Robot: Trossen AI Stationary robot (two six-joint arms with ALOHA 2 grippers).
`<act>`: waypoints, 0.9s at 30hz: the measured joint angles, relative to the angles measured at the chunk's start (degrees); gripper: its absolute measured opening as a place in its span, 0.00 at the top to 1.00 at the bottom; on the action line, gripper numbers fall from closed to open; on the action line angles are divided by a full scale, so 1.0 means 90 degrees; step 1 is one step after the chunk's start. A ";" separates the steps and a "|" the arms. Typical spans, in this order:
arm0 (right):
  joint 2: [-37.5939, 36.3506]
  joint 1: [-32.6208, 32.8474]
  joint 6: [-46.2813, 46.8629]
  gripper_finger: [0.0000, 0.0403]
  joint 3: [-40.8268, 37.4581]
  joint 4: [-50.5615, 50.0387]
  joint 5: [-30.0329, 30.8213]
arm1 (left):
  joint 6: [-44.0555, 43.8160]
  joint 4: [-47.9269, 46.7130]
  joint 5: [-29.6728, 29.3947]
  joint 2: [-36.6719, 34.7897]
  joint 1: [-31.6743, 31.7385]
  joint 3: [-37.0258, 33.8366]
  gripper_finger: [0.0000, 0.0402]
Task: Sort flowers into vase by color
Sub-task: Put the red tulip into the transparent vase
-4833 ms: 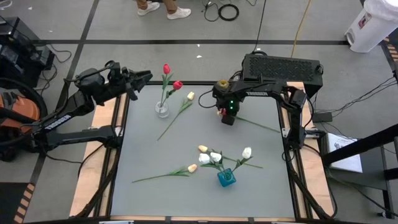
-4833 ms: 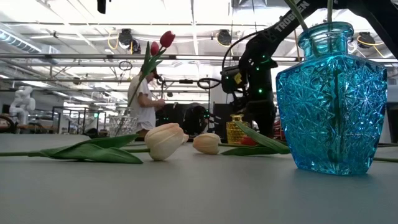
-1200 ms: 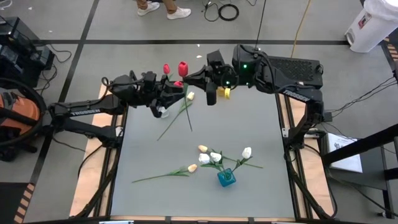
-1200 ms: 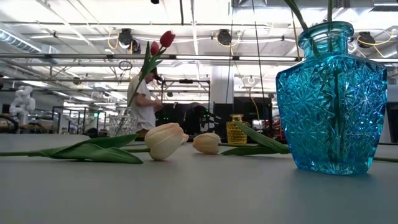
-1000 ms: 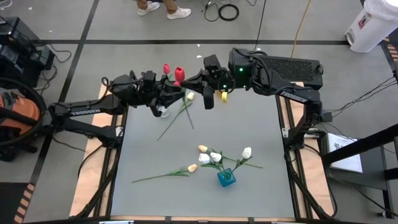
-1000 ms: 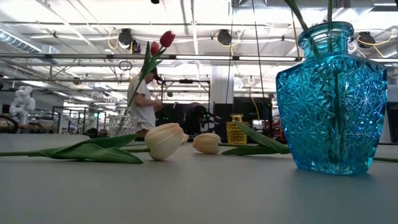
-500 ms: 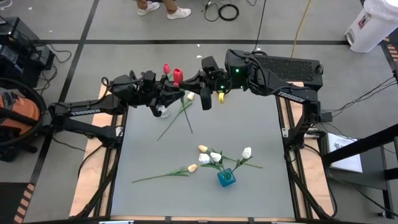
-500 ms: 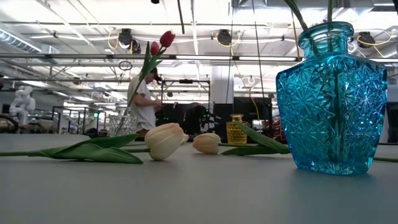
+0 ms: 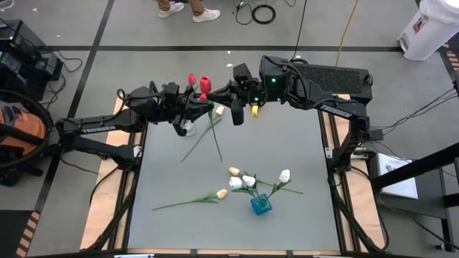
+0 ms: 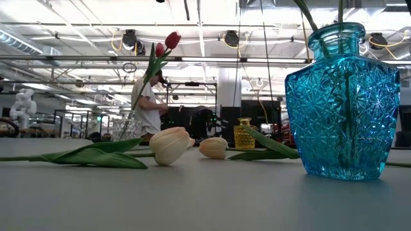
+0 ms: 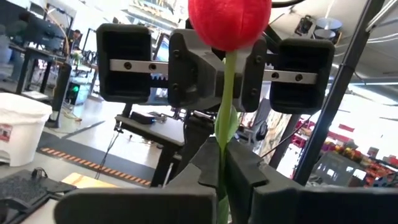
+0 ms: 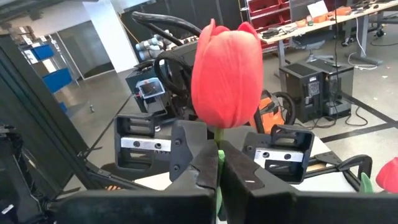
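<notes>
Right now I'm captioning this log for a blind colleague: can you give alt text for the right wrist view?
A red tulip stands upright, its stem pinched in the foreground between the fingers of the right gripper. Just behind and facing it, the left gripper grips the same stem.

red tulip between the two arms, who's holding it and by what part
Both claws hold the red tulip by its stem just under the head: right claw and left claw are each shut on it.
</notes>
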 joint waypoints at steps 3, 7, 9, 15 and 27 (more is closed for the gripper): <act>0.0000 0.0002 -0.0008 1.00 0.0000 -0.0002 0.0002 | 0.0083 -0.0005 -0.0002 0.0000 0.0000 0.0000 0.97; 0.0000 0.0003 -0.0049 0.97 0.0000 -0.0002 0.0000 | 0.0269 -0.0011 -0.0011 -0.0004 0.0005 0.0000 0.98; 0.0000 0.0004 -0.0049 0.94 0.0000 -0.0001 -0.0001 | 0.0283 -0.0047 -0.0050 -0.0033 0.0007 0.0000 0.98; 0.0000 0.0013 -0.0013 0.81 0.0000 -0.0002 -0.0046 | 0.0595 -0.0891 -0.0610 -0.0395 0.0024 0.0000 0.98; -0.0268 -0.0039 -0.0334 0.71 0.0000 -0.0548 0.0085 | 0.1320 -0.3023 -0.2103 -0.1935 0.0064 0.0000 0.98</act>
